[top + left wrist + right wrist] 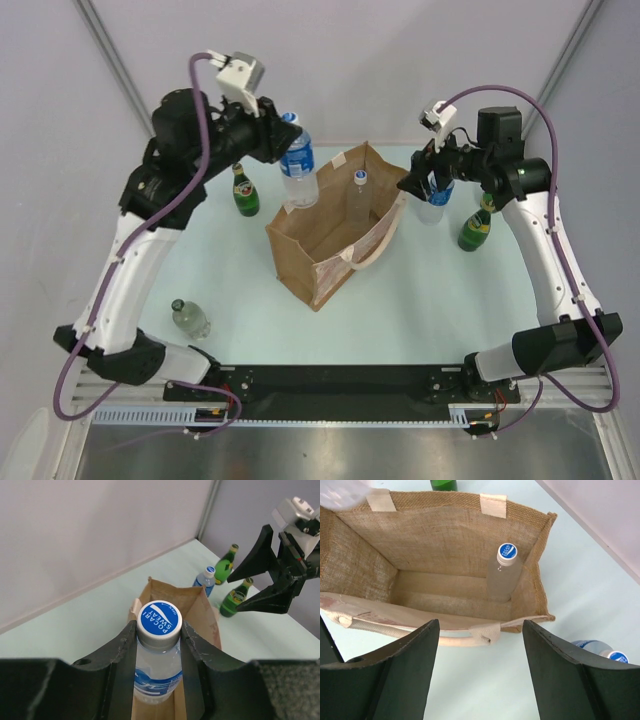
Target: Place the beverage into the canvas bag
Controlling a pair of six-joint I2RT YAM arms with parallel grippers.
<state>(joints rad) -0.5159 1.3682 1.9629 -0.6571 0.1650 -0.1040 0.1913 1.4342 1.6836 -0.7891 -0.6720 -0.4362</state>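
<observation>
The tan-brown canvas bag (318, 262) stands open at frame centre on the pale counter (430, 295). Its mouth is mostly free, with one frosted blue-capped bottle (359, 196) upright in its upper-right corner. The left tool (159, 632) is clamped on a clear blue-labelled plastic bottle (299, 165) at the bag's upper-left rim. The right tool (480, 675), fingers apart, hangs by the bag's right edge.

The canvas bag (445, 535) is coarse, matt woven cloth, its strap handles (470, 639) a smoother cream webbing. The gripped bottle (159, 675) is clear glossy plastic under a smooth cap (159, 620). A green bottle (245, 192) shines; the desk (430, 300) looks smooth, matt.
</observation>
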